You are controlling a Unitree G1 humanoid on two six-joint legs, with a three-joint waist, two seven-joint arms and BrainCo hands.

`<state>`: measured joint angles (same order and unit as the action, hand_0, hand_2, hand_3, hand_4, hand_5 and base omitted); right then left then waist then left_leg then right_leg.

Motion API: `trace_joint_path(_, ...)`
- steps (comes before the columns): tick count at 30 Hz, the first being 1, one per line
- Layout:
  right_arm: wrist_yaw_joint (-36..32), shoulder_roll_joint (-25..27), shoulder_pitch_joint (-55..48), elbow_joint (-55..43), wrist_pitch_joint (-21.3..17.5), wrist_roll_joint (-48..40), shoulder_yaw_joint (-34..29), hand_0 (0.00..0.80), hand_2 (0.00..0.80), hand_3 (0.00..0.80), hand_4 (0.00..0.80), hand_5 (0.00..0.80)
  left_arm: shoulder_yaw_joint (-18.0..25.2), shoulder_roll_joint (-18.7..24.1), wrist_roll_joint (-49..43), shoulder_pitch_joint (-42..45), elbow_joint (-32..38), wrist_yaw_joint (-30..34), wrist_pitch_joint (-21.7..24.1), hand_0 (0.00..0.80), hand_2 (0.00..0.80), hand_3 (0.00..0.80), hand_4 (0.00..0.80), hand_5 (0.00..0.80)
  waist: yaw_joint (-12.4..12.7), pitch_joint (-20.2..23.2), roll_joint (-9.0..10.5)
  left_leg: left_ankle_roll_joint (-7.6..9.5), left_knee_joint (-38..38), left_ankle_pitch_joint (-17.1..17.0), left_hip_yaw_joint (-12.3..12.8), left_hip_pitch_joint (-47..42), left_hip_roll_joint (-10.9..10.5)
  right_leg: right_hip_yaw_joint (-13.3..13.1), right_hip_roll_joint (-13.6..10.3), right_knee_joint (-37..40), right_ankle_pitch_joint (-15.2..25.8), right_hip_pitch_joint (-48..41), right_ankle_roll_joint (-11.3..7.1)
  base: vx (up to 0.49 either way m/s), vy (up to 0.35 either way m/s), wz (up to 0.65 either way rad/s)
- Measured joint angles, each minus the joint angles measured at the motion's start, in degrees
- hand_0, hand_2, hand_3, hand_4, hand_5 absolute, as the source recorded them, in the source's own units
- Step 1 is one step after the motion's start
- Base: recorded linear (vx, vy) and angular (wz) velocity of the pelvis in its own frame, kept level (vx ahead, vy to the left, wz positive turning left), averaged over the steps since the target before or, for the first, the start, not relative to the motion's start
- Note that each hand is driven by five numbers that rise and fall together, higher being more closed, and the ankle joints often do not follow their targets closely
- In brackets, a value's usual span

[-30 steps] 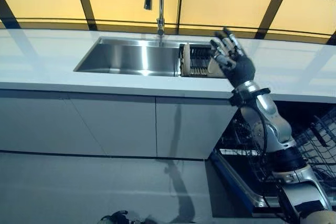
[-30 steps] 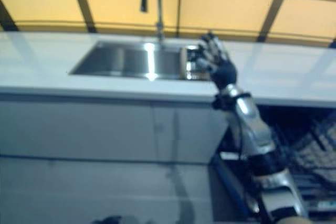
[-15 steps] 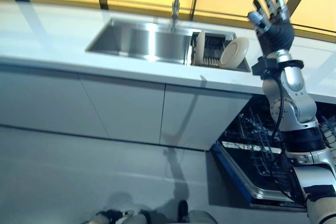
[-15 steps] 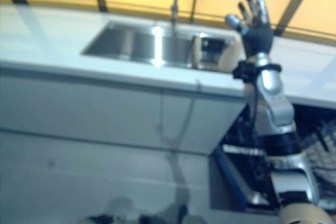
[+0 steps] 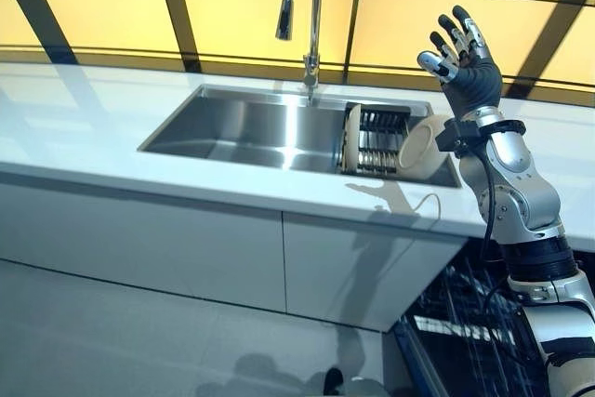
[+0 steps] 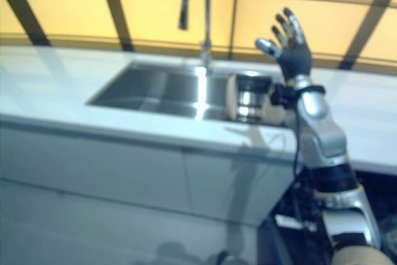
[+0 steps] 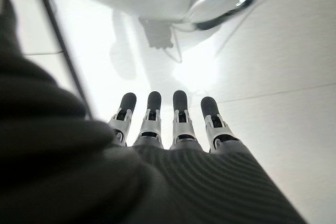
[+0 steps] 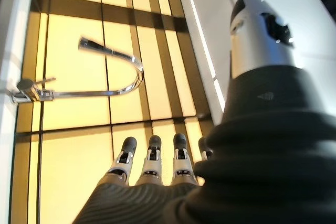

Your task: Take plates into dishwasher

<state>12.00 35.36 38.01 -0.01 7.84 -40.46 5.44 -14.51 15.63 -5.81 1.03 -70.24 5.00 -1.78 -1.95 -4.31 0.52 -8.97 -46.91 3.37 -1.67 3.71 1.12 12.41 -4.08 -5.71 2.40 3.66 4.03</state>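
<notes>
A cream plate (image 5: 418, 148) leans upright at the right end of a dark dish rack (image 5: 376, 133) inside the steel sink (image 5: 232, 127). Another pale plate (image 5: 352, 138) stands at the rack's left end. My right hand (image 5: 468, 79) is raised above and just right of the cream plate, open with its fingers spread and nothing in it; the right wrist view shows the straight fingers (image 8: 151, 159) against the window. My left hand (image 7: 176, 129) appears only in its wrist view, open, fingers straight over the pale floor.
A tall curved faucet (image 5: 311, 8) rises behind the sink. The white counter (image 5: 84, 127) runs left and right, with grey cabinet doors (image 5: 186, 248) below. The open dishwasher's wire rack (image 5: 456, 332) shows at the lower right, under my right arm.
The camera has shifted, so the sink sits lower and nearer. My right hand has risen from the rack's level to above the cream plate, still open and holding nothing.
</notes>
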Motion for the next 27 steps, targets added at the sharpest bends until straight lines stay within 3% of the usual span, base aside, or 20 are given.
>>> trace_joint_path(2, 0.99, -0.68, -0.14, 0.04, 0.01, 0.70, 0.03, 0.000, 0.000, 0.000, 0.000, 0.000, -0.16, -0.34, 0.00, -0.34, 3.35, 0.04, 0.72, 0.000, 0.000, 0.000, 0.000, 0.000, -0.21, -0.71, 1.21, 0.60, -1.79, 0.00, 2.89, 4.14, -0.34, -0.10, -1.08, 2.53, -0.25, -2.83, 0.23, 0.266, -0.008, -0.09)
trace_joint_path(4, 1.41, -1.13, -0.17, 0.07, 0.01, 1.70, 0.28, 0.000, 0.000, 0.000, 0.000, 0.000, -0.24, -0.85, 0.12, -1.13, 5.54, -0.04, 1.93, 0.000, 0.000, 0.000, 0.000, 0.000, -0.04, -1.24, 2.12, 1.03, 6.03, -0.28, 3.21, 5.85, -0.08, -0.30, -0.99, 5.51, -0.41, -5.82, 0.44, 0.284, 0.033, -0.23)
trace_joint_path(7, 2.87, -1.12, -0.18, 0.10, 0.03, 1.80, 0.64, 0.000, 0.000, 0.000, 0.000, 0.000, -0.22, -0.82, 0.37, -1.84, 5.66, -0.29, 2.24, 0.000, 0.000, 0.000, 0.000, 0.000, -0.16, -1.39, 2.24, 1.31, 18.51, -0.52, 3.61, 5.04, 2.19, -0.29, 0.28, 7.87, -0.46, -7.65, 0.56, 0.239, 0.054, -0.17)
trace_joint_path(8, 3.63, -1.05, -0.19, 0.17, 0.10, 1.78, 0.99, 0.000, 0.000, 0.000, 0.000, 0.000, -0.26, -0.89, 0.37, -2.21, 5.62, -0.48, 2.23, 0.000, 0.000, 0.000, 0.000, 0.000, -0.16, -1.47, 1.92, 2.79, 26.21, -1.97, 3.82, 3.59, 3.41, -0.41, 1.21, 8.34, -0.54, -8.56, 0.60, 0.210, 0.052, -0.19)
trace_joint_path(9, 3.78, -1.02, -0.20, 0.17, 0.15, 1.78, 1.08, 0.000, 0.000, 0.000, 0.000, 0.000, -0.27, -0.90, 0.36, -2.22, 5.59, -0.49, 2.24, 0.000, 0.000, 0.000, 0.000, 0.000, -0.17, -1.50, 1.98, 3.15, 27.73, -2.23, 3.78, 3.42, 3.64, -0.47, 1.31, 8.45, -0.67, -8.71, 0.49, 0.300, 0.079, -0.15)
trace_joint_path(12, 5.17, -0.69, -0.26, 0.47, 0.14, 2.18, 1.15, 0.000, 0.000, 0.000, 0.000, 0.000, -1.10, -0.97, 0.36, -2.93, 4.27, -1.47, 2.11, 0.000, 0.000, 0.000, 0.000, 0.000, 0.43, -1.98, 2.30, 3.01, 42.55, -5.23, 2.45, 1.58, 3.93, -1.19, 1.91, 10.29, -1.89, -10.89, -0.12, 0.336, 0.123, -0.01)
trace_joint_path(14, 5.14, -0.43, -0.23, 1.02, 0.11, 2.24, 1.14, 0.000, 0.000, 0.000, 0.000, 0.000, -1.34, -0.94, 0.37, -3.15, 3.51, -2.15, 2.02, 0.000, 0.000, 0.000, 0.000, 0.000, 1.99, -2.47, 2.25, 2.55, 47.23, -7.61, 1.20, 1.44, 3.72, -3.17, 1.99, 10.45, -2.14, -11.44, -0.63, 0.231, 0.162, -0.29)
trace_joint_path(15, 4.61, 0.29, -0.19, 1.92, 0.04, 2.27, 1.14, 0.000, 0.000, 0.000, 0.000, 0.000, -1.39, -0.94, 1.06, -3.15, 3.39, -2.59, 2.18, 0.000, 0.000, 0.000, 0.000, 0.000, 3.51, -3.83, 1.67, 2.34, 50.01, -9.24, -0.15, 1.49, 3.77, -6.70, 2.02, 10.56, -2.72, -12.75, -1.56, 0.207, 0.248, -0.47)
trace_joint_path(17, 3.64, 1.52, -0.19, 3.18, 0.10, 2.29, 1.20, 0.000, 0.000, 0.000, 0.000, 0.000, -1.81, -1.08, 1.14, -2.94, 3.42, -2.62, 2.35, 0.000, 0.000, 0.000, 0.000, 0.000, 5.29, -4.59, 0.14, 2.32, 49.37, -9.24, -1.51, 1.88, 4.85, -10.51, 1.87, 10.65, -3.62, -13.65, -2.98, 0.179, 0.302, -0.67)
trace_joint_path(19, 2.38, 3.27, -0.24, 3.15, 0.01, 2.50, 1.18, 0.000, 0.000, 0.000, 0.000, 0.000, -1.79, -1.29, 1.66, -2.28, 3.42, -2.51, 2.23, 0.000, 0.000, 0.000, 0.000, 0.000, 5.80, -4.24, -2.60, 1.50, 47.09, -8.86, -1.44, 1.53, 6.11, -13.55, 1.20, 10.21, -4.67, -13.54, -4.82, 0.141, 0.329, -0.88)
trace_joint_path(20, 2.13, 3.74, -0.39, 3.35, 0.00, 2.76, 1.20, 0.000, 0.000, 0.000, 0.000, 0.000, -1.99, -0.99, 2.14, -2.51, 3.37, -2.51, 2.12, 0.000, 0.000, 0.000, 0.000, 0.000, 5.29, -4.59, -1.66, 2.99, 46.53, -10.65, -0.21, 1.30, 4.37, -14.54, -0.68, 9.96, -5.06, -13.35, -5.57, 0.138, 0.337, -0.82)
trace_joint_path(21, 1.85, 3.72, -0.65, 3.55, 0.00, 2.80, 1.13, 0.000, 0.000, 0.000, 0.000, 0.000, -2.46, -0.50, 2.27, -2.79, 3.51, -2.48, 2.10, 0.000, 0.000, 0.000, 0.000, 0.000, 5.01, -4.92, -0.03, 5.20, 46.55, -10.49, 1.41, 0.67, 2.27, -14.97, -2.79, 9.44, -5.05, -13.27, -6.66, 0.125, 0.339, -0.52)
trace_joint_path(23, 1.44, 3.99, -1.94, 3.33, 0.01, 2.87, -0.18, 0.000, 0.000, 0.000, 0.000, 0.000, -2.75, 0.79, 2.34, -4.47, 3.50, -2.50, 2.02, 0.000, 0.000, 0.000, 0.000, 0.000, 4.08, -4.92, 2.37, 7.71, 47.66, -10.66, 3.44, -0.30, -0.90, -14.87, -5.90, 8.74, -4.89, -13.27, -8.17, 0.122, 0.347, -0.33)
trace_joint_path(25, 1.50, 4.22, -2.29, 3.29, 0.00, 3.21, -1.42, 0.000, 0.000, 0.000, 0.000, 0.000, -2.78, 1.22, 2.36, -6.40, 3.66, -2.53, 2.03, 0.000, 0.000, 0.000, 0.000, 0.000, 4.33, -4.87, 2.85, 9.43, 47.72, -9.55, 4.92, -1.27, -2.63, -14.35, -7.47, 8.11, -4.26, -13.50, -10.13, 0.112, 0.310, -0.29)
trace_joint_path(27, 1.63, 4.41, -2.29, 3.24, 0.02, 3.26, -1.56, 0.000, 0.000, 0.000, 0.000, 0.000, -2.83, 1.40, 2.39, -7.89, 3.61, -2.55, 2.01, 0.000, 0.000, 0.000, 0.000, 0.000, 4.34, -4.94, 3.17, 9.93, 47.77, -8.90, 5.00, -1.53, -3.48, -13.24, -8.03, 7.69, -3.51, -13.23, -12.15, 0.107, 0.320, -0.15)
